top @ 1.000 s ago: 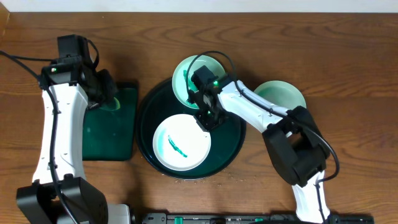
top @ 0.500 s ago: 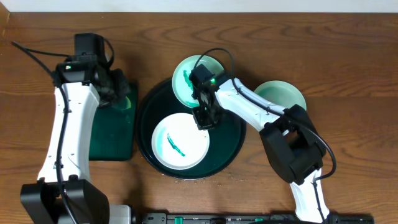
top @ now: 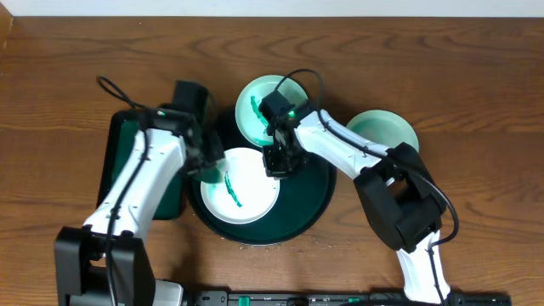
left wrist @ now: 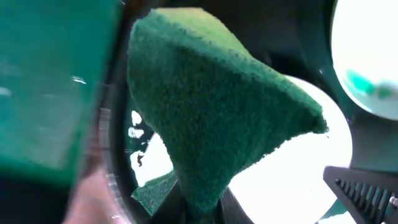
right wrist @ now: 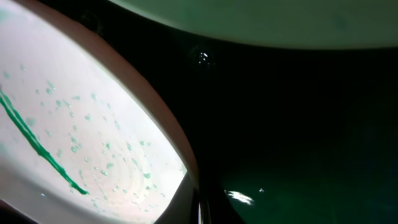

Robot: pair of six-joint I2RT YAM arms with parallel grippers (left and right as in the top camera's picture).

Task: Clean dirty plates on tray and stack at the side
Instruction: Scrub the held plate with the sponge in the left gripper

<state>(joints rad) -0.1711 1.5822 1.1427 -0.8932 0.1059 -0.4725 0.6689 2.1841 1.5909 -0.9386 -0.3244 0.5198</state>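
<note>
wood-brown table (top: pixel 476 68) filled the overhead view, and on it sat the round tray (top: pixel 310 191), black with a raised rim. a white plate (top: pixel 251 200) lay inside the round tray, on its left half, with a green smear on it. a teal plate (top: pixel 268 106) leaned over the far rim of the round tray. a third plate (top: pixel 382 129) sat on the table to the right, off the round tray. the left gripper (top: pixel 206 168) was over the left edge of the white plate and was closed narrow on a dark green sponge (top: pixel 210 178). a rectangular tray (top: pixel 115 161) lay just beside it on the left. the right gripper (top: pixel 276 166) pointed down at the right edge of the white plate, with its jaws pressed together.

from the left wrist, the sponge (left wrist: pixel 217 124) took up most of the picture, pinched at its lower end by the left gripper (left wrist: pixel 205 210). behind it were the white plate (left wrist: pixel 292 180) and, at the top right, the teal plate (left wrist: pixel 367 56).

from the right wrist, the white plate (right wrist: pixel 74 137) showed a thin green line and small drops. its rim ran down to the right gripper (right wrist: pixel 200 208), which seemed to pinch it tightly. the dark floor of the round tray (right wrist: pixel 298 137) was beside it, and the teal plate (right wrist: pixel 280 15) was above.
</note>
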